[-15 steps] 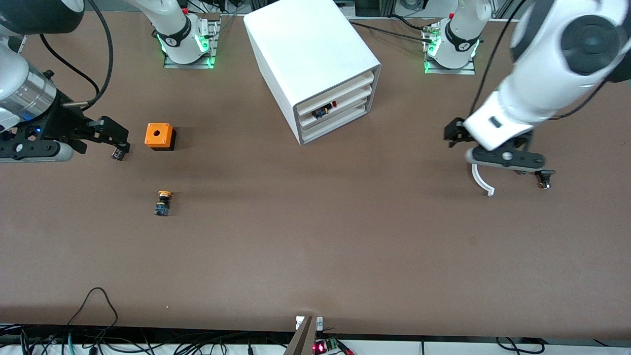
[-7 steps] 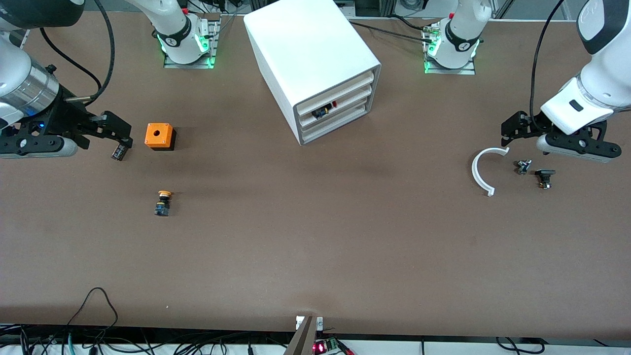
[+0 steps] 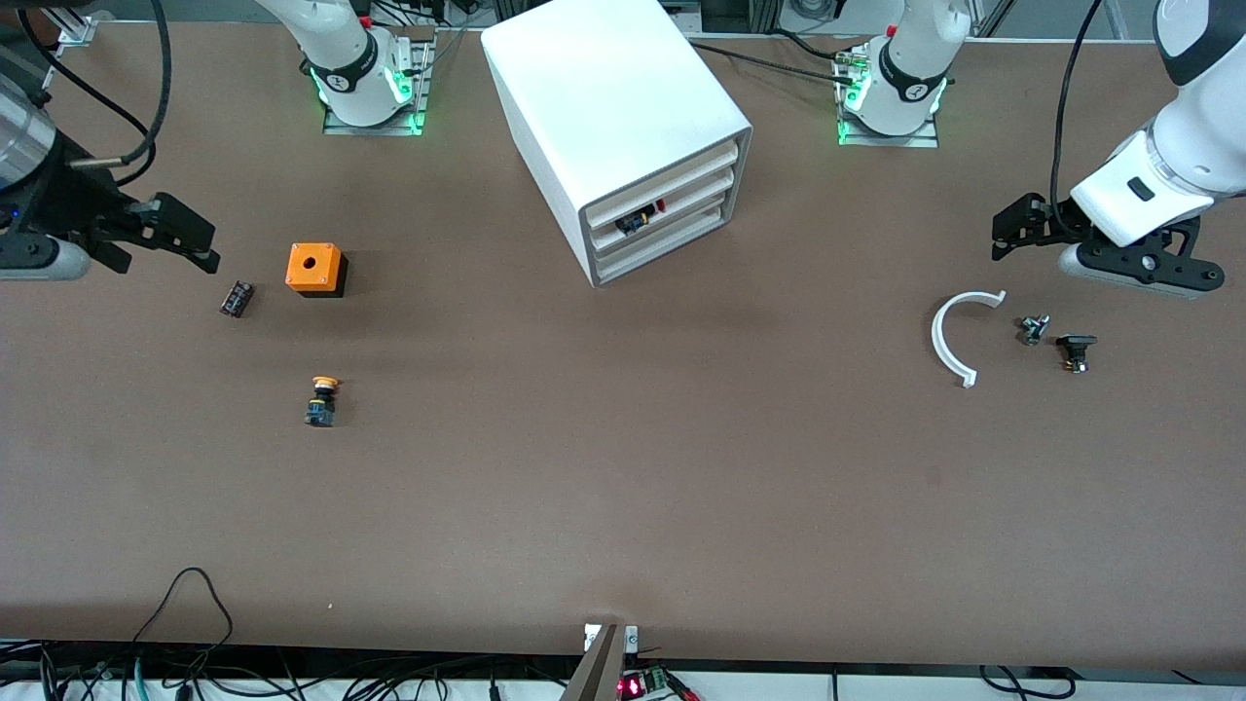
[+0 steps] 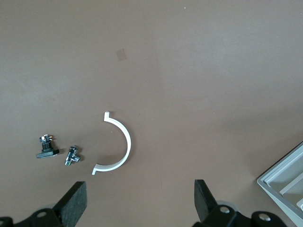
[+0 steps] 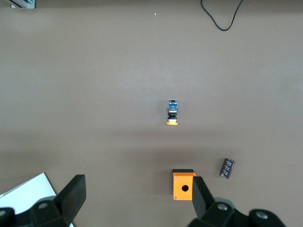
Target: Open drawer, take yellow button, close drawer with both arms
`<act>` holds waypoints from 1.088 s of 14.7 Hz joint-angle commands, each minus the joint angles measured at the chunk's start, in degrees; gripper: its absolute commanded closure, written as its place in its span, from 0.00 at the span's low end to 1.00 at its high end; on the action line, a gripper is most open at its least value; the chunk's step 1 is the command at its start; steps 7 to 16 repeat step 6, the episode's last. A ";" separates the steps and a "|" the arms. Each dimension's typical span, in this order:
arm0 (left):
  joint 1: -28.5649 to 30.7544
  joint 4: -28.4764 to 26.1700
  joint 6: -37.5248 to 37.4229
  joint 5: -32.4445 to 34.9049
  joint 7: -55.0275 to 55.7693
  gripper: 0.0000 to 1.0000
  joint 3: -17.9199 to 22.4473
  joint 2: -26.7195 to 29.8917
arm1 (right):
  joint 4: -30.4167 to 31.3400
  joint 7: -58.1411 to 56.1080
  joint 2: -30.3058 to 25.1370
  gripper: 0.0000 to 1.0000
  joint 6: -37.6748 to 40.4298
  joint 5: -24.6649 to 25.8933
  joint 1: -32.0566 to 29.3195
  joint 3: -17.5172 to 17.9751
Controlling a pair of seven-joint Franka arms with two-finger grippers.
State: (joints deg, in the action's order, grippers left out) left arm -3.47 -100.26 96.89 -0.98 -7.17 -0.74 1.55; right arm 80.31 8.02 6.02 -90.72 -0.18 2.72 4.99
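The button (image 3: 322, 399), with an orange cap, yellow collar and black-blue body, lies on the table nearer the front camera than the orange cube (image 3: 314, 269). It also shows in the right wrist view (image 5: 172, 113). The top drawer (image 3: 681, 172) of the white cabinet (image 3: 613, 97) looks shut. My right gripper (image 3: 195, 237) is open and empty over the table at the right arm's end, beside a small black part (image 3: 236, 298); its own view (image 5: 137, 198) shows the jaws wide apart. My left gripper (image 3: 1012, 229) is open and empty (image 4: 140, 203) at the left arm's end.
A white curved piece (image 3: 936, 336) and two small metal parts (image 3: 1034, 328) (image 3: 1075, 350) lie under the left gripper's area. A dark part with a red tip (image 3: 638, 216) shows in the cabinet's front below the top drawer. Cables run along the table's near edge.
My right gripper drew back from the small black part toward its end of the table. My left arm swung away from over the white curved piece toward its end.
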 commanded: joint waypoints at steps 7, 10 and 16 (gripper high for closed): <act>-0.66 2.17 -1.35 -0.08 -0.21 0.00 -0.40 -0.94 | -0.59 0.25 0.04 0.01 0.80 0.44 -1.66 0.55; -0.66 2.17 -1.35 -0.08 -0.21 0.00 -0.40 -0.94 | -0.59 0.25 0.04 0.01 0.80 0.44 -1.66 0.55; -0.66 2.17 -1.35 -0.08 -0.21 0.00 -0.40 -0.94 | -0.59 0.25 0.04 0.01 0.80 0.44 -1.66 0.55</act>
